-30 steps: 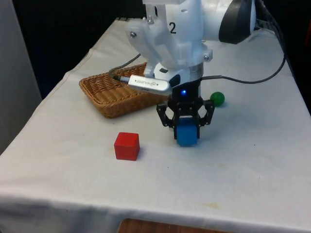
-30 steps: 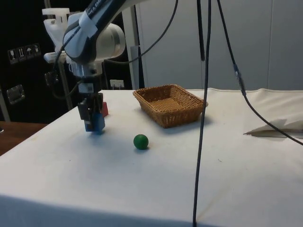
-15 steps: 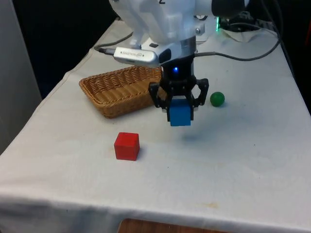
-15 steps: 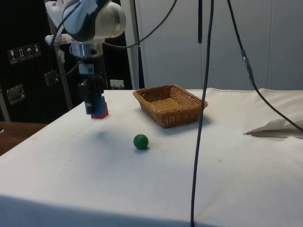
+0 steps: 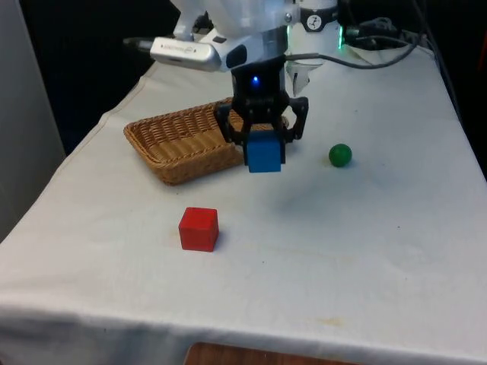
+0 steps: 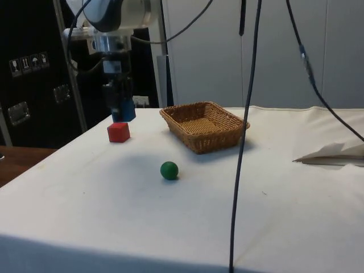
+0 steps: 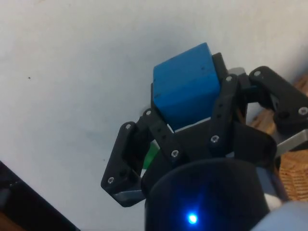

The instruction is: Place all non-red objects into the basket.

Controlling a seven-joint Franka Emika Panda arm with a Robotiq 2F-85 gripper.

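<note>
While your small red cube (image 5: 198, 229) and green ball (image 5: 340, 155) sit apart on the white cloth, black two-finger gripper (image 5: 263, 149) hangs vertical, clamped on blue cube (image 5: 265, 153), airborne beside the brown wicker basket (image 5: 179, 141).

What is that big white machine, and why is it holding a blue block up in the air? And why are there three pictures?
It is a robot arm, and the black claw at its end is its pincer. The three pictures show one moment from three cameras: one facing the arm across the table, one at the table's side, one sitting on the arm's wrist. The pincer is squeezing a blue cube and holds it above the white tablecloth, near a woven basket. On the cloth lie a red cube and a small green ball. The arm's job is to put everything that isn't red into the basket, so the blue cube probably goes in next.
</note>
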